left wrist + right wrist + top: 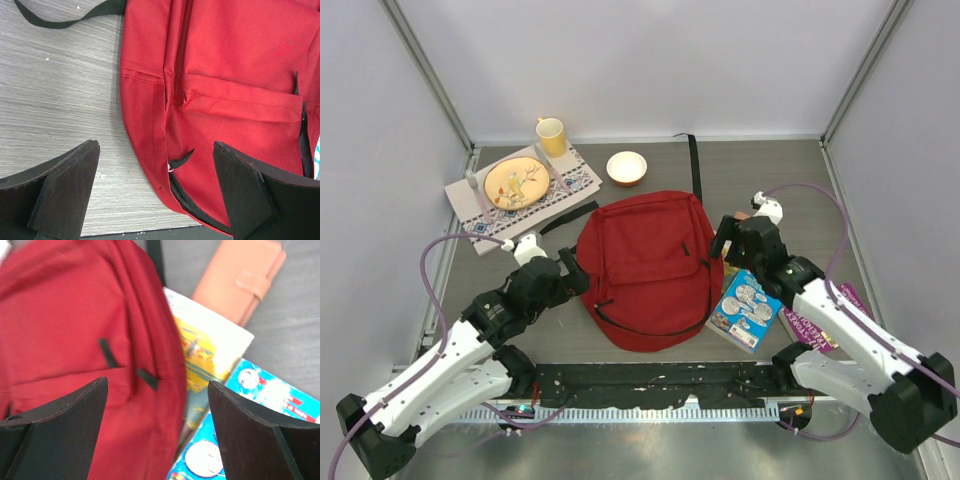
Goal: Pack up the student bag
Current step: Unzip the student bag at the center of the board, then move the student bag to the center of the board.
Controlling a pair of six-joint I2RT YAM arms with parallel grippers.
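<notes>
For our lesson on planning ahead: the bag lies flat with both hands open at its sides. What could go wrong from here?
The zip on the bag looks mostly shut, so the left hand may pinch loose fabric instead of the pull. The yellow book looks tucked under the bag's edge near the right hand; tugging the bag could drag it.

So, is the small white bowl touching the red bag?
Apart. The top view shows bare table between the bowl and the student bag.
</notes>
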